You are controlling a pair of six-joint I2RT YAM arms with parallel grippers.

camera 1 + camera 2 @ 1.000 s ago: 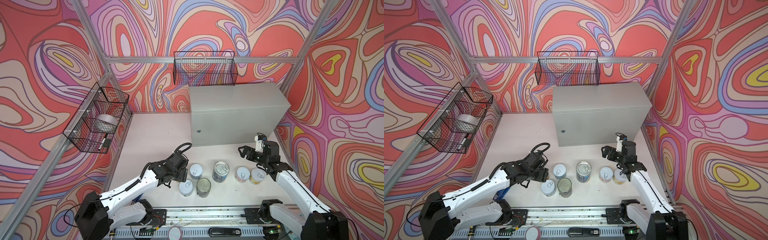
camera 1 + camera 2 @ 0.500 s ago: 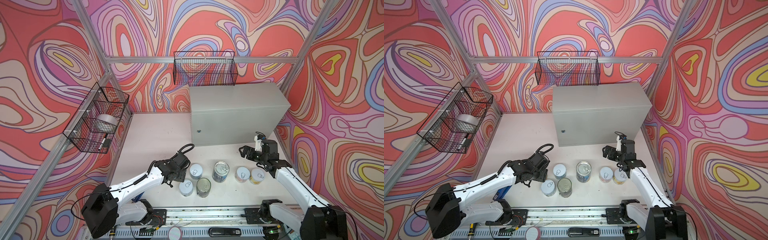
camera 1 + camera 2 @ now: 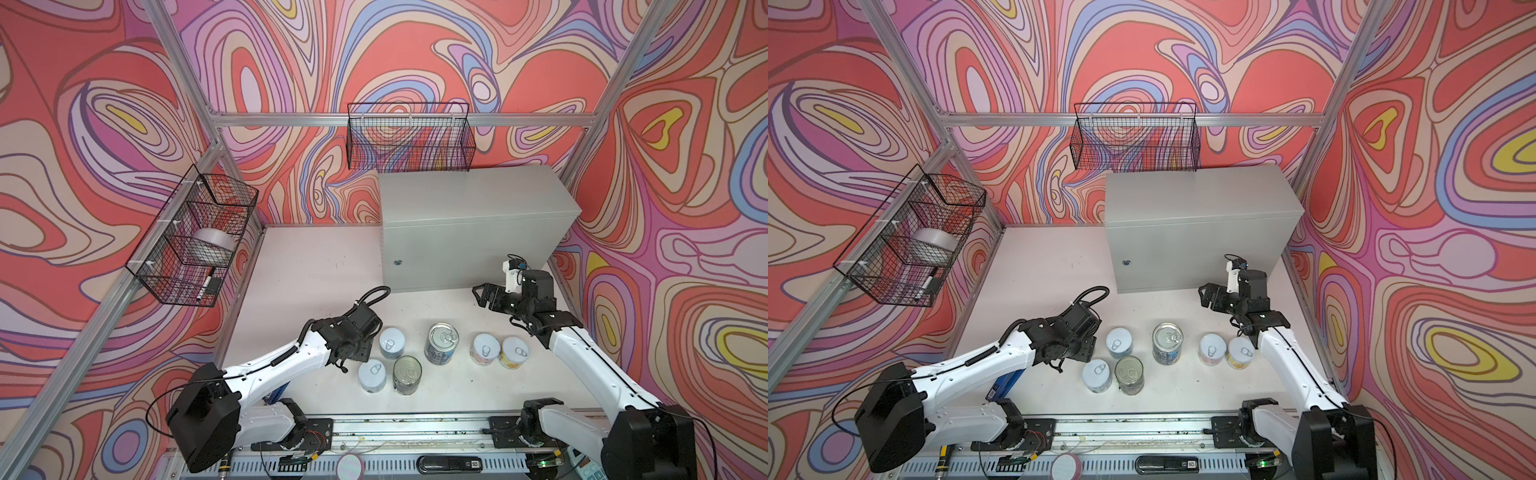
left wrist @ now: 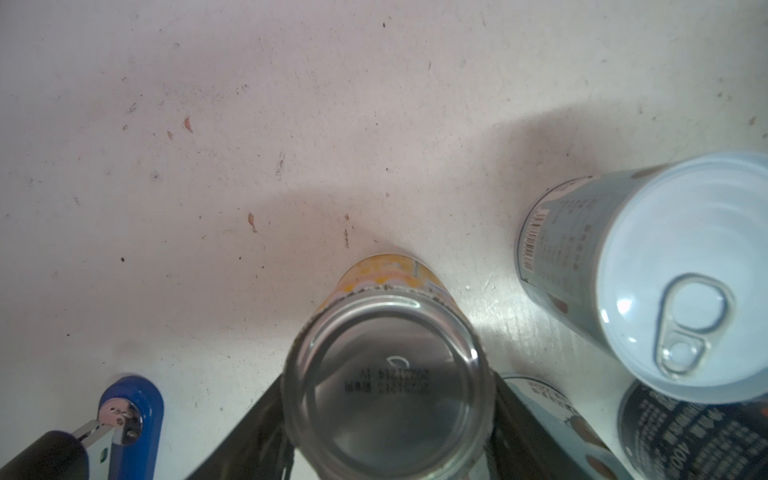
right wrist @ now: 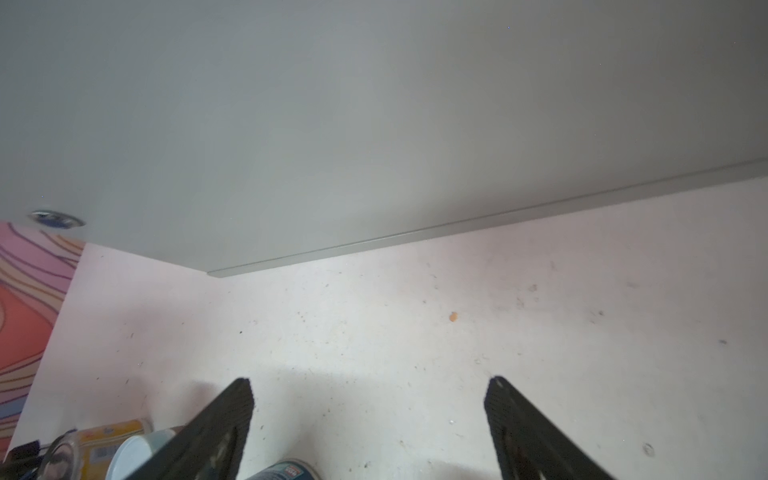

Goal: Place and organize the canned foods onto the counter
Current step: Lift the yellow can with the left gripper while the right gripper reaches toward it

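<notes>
At nine o'clock from the pale blue tin (image 3: 392,341), left hand (image 4: 388,415) squeezes a yellow tin (image 4: 388,276) with blurry stamp (image 4: 386,380); right hand (image 5: 370,380) apart.

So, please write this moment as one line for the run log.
left fingers: shut on yellow can | right fingers: open, empty, facing counter | six other cans: standing on table | counter: no cans yet
</notes>
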